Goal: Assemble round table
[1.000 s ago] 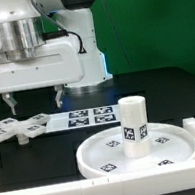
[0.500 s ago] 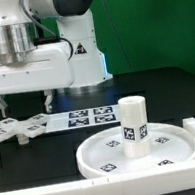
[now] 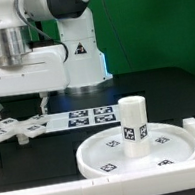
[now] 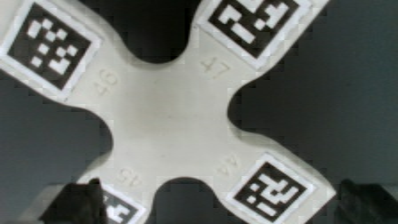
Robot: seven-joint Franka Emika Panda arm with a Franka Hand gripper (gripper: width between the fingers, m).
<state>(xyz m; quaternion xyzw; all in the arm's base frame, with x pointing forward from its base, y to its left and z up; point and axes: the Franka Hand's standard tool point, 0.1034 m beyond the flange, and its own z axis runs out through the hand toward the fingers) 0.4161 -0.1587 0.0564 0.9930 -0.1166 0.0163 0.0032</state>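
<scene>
Black tabletop (image 3: 167, 90) — jaws spread wide, empty, above cross piece (image 3: 16, 129); wrist view crops its arms.

A robotics lab: robot arm (image 3: 75, 50), black table (image 3: 161, 90), green backdrop (image 3: 146, 17), marker board (image 3: 89, 116).

The white cross-shaped four-armed plastic piece (image 4: 178, 110) looks smooth and matt, and its printed black-and-white tags lie flat. The large white rimmed round plastic disc (image 3: 94, 152) and the short thick white plastic cylinder post (image 3: 135, 120) show a faint sheen. The black tabletop (image 3: 170, 90) seems matt, possibly cloth.
</scene>
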